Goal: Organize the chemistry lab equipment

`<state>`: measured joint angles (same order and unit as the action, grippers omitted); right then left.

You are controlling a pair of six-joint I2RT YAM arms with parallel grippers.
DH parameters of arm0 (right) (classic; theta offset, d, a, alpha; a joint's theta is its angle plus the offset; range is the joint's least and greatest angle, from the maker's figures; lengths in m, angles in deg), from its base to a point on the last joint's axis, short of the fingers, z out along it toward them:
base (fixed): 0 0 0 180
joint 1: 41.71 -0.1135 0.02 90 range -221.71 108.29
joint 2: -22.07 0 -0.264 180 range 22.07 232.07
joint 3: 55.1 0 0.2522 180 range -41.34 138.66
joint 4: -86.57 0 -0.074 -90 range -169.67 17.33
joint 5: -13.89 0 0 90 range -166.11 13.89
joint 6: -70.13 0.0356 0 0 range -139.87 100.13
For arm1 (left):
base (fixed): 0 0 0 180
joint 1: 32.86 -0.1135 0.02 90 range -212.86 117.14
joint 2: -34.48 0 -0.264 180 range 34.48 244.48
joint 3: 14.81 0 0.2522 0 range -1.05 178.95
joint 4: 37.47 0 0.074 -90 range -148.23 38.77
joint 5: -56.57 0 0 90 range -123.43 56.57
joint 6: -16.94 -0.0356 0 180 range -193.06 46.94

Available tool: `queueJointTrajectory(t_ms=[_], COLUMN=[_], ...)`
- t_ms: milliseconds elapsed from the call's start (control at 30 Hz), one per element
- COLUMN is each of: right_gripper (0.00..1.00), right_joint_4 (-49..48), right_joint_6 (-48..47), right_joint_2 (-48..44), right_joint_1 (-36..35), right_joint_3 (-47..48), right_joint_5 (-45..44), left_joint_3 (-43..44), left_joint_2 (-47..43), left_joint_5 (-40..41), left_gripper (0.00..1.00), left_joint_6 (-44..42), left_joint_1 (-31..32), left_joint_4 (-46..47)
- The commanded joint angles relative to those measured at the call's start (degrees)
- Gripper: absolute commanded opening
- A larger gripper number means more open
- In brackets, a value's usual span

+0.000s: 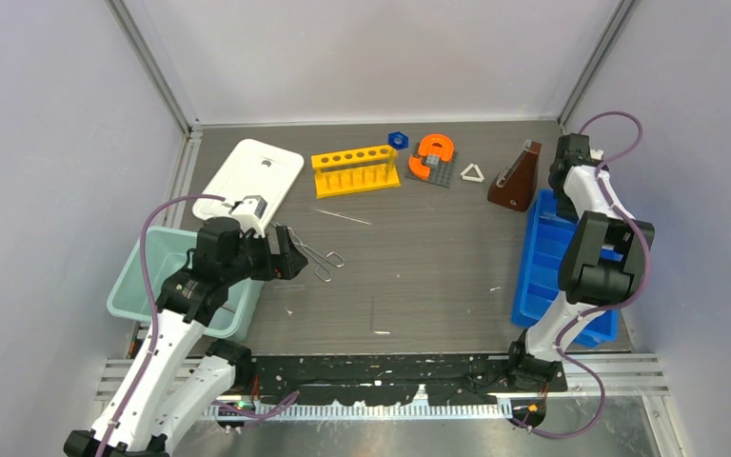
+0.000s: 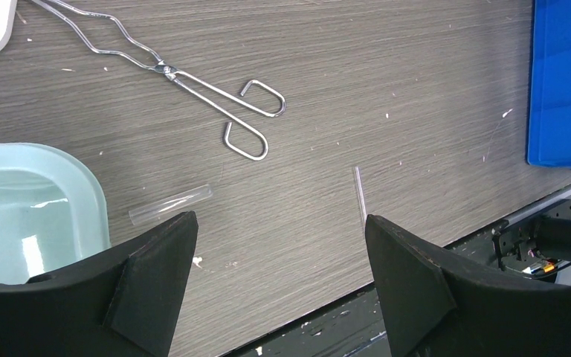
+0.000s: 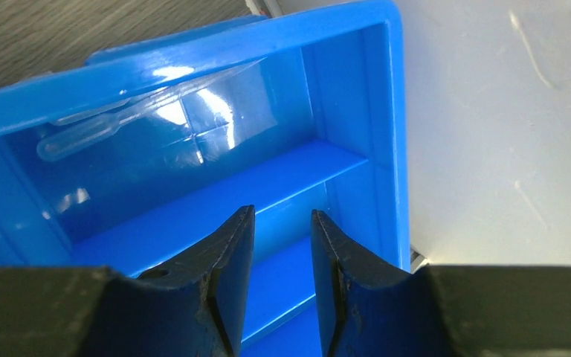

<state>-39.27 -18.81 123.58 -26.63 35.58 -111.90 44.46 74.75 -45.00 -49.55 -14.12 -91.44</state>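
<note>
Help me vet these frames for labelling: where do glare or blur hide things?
Right wrist: white glare on the glossy blue bin walls partly washes out the clear pipette. Left wrist: sharp and evenly lit, yet the clear tube and a clear stick read faintly against the table. Top external: soft, even light, mild shadows; the thin clear rod is barely a line.

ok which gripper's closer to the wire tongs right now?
Left. The left gripper hangs open just short of the wire tongs, which lie on the table ahead of its fingers. The right gripper is far across the table, over the blue bin.
</note>
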Motion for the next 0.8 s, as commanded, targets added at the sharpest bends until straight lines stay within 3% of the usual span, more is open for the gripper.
queueJointTrajectory(t_ms=[0,267,433,767], right_gripper=[0.41,0.40,0.39,0.33], right_joint_4=[2.8,11.2,12.5,0.4], right_joint_6=[4.6,14.9,17.1,26.0], right_joint_2=[-6.1,-13.6,-19.1,-32.9], right_joint_1=[-1.0,-4.8,-13.8,-31.4], right_joint_3=[3.1,5.0,2.5,-12.7], right_joint_5=[2.3,9.6,11.2,20.3], left_joint_3=[0.5,0.5,0.5,3.5], left_joint_2=[-0.2,1.0,3.2,10.0], left_joint_5=[0.8,1.2,2.0,7.0], left_gripper=[0.86,0.86,0.85,0.80], left_joint_6=[-0.5,0.0,0.4,3.5], left_joint_1=[0.1,0.2,0.2,0.2], left_joint_4=[0.2,-0.1,-0.7,-0.7])
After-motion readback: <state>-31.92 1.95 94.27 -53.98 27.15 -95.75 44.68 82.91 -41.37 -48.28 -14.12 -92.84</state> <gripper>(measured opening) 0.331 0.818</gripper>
